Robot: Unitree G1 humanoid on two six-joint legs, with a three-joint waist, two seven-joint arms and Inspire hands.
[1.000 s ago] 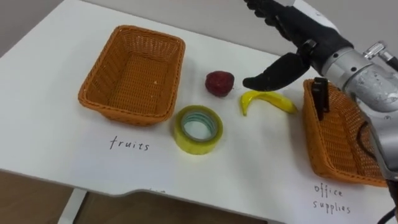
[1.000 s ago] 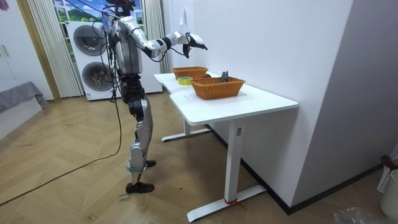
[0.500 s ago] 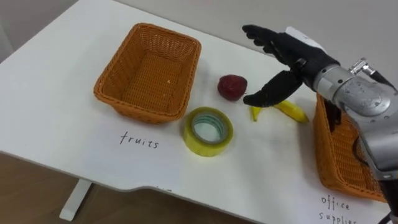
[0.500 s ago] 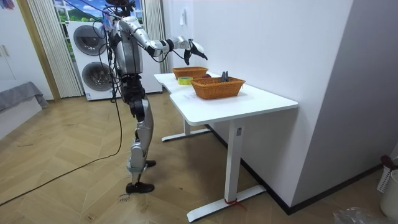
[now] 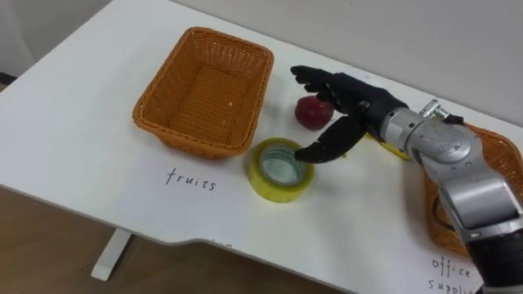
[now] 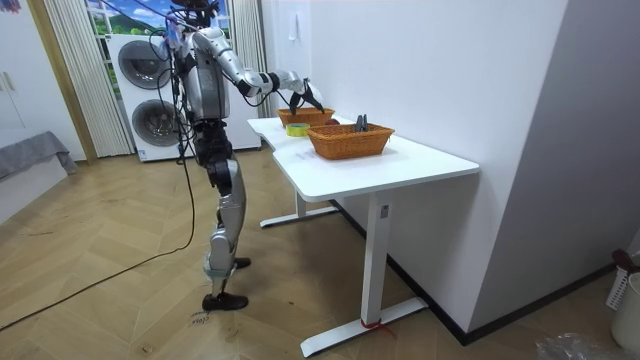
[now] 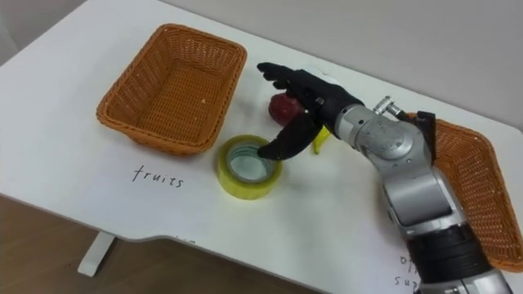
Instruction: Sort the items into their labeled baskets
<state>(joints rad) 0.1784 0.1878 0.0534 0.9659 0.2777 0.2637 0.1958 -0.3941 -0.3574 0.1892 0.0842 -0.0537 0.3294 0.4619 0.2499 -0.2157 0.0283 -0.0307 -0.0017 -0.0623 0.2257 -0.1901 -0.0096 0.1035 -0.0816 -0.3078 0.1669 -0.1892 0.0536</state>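
**A:** Writing anywhere on the table (image 5: 82, 122)?

**B:** A handwritten fruits label (image 5: 191, 179) sits in front of the empty left basket (image 5: 204, 94). An office supplies label (image 5: 448, 267), partly cut off, sits by the right basket (image 5: 498, 167).

**A:** And the right hand (image 5: 359, 110)?

**B:** Its fingers (image 5: 315, 77) are apart and straight, holding nothing. It has come down from above the banana (image 5: 391, 149) to over the tape roll (image 5: 263, 173). The thumb tip is at the roll's rim, but I cannot tell if it touches. The red fruit (image 5: 311, 112) lies just behind the roll, between the baskets.
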